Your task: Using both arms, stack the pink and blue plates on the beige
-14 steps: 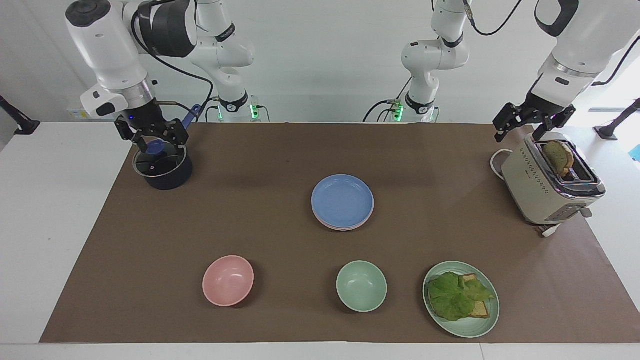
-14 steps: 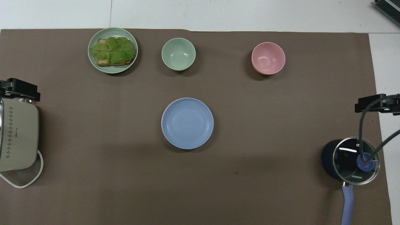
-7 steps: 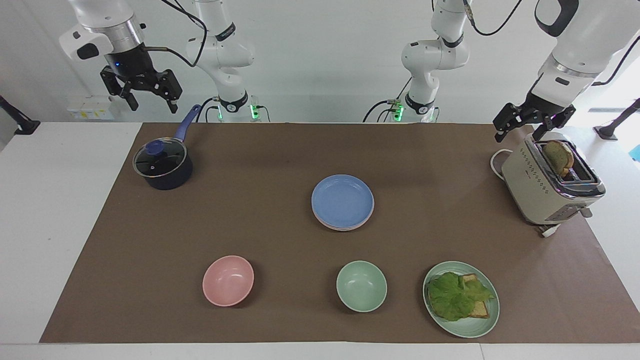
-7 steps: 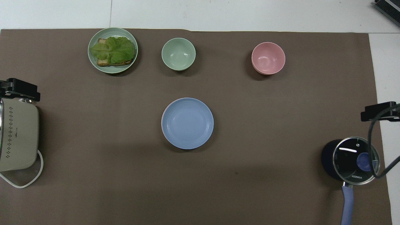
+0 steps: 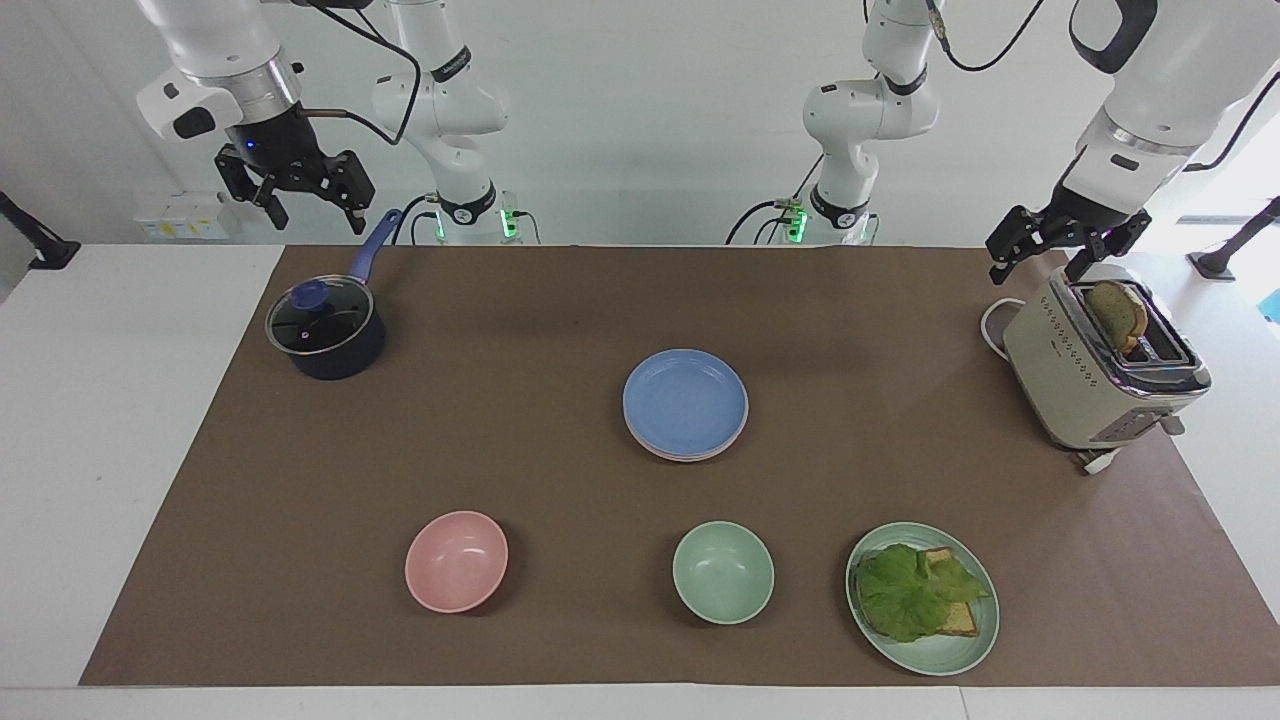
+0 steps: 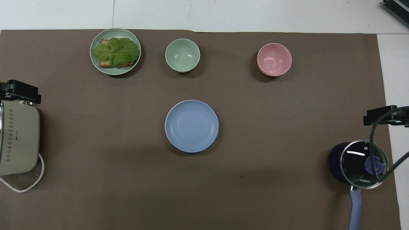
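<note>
The periwinkle blue plate [image 5: 685, 398] [image 6: 191, 126] tops a stack mid-mat. Under it a thin crescent of the pink plate's rim [image 6: 165, 124] [image 5: 690, 456] shows. The beige plate is hidden; whatever lies under the pink rim cannot be told apart. My right gripper [image 5: 311, 207] [image 6: 381, 115] hangs open and empty, high over the pot at the right arm's end. Above the toaster at the left arm's end, my left gripper [image 5: 1038, 260] [image 6: 20, 92] waits, open and empty. Neither gripper is close to the stack.
A dark pot [image 5: 325, 333] with a glass lid stands at the right arm's end and a toaster [image 5: 1095, 370] holding a bread slice at the left arm's. Farthest from the robots sit a pink bowl [image 5: 456, 561], a green bowl [image 5: 722, 572] and a green plate [image 5: 965, 640] with lettuce toast.
My right gripper has shifted only a little, still well above the pot, staying open. The lid stayed on the pot. The left arm and the plates have not moved.
</note>
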